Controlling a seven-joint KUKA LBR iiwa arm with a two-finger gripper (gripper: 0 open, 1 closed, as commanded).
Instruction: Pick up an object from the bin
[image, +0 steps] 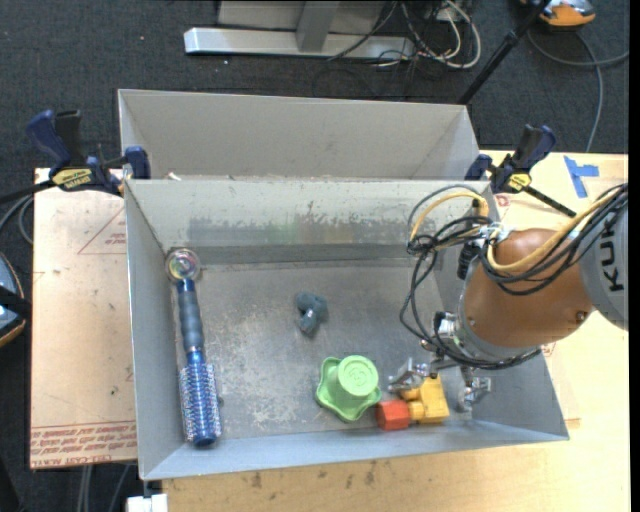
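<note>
Gripper (440, 386) just above yellow block (434, 404), beside orange block (394, 417); gripper width indiscernible.

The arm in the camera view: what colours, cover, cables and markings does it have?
The arm is light grey, with dark letters "KU" on it. Its wrist wears a rounded, glossy orange cover. Black and yellow cables loop over that cover. The gripper below is bare silver metal.

The bin (150, 300) holds five loose things, counted by kind: one blue hairbrush (195, 372), one small grey lump (311, 313), one green cup (349, 387), and two little blocks, one orange block (394, 417) and one yellow block (434, 401).
</note>
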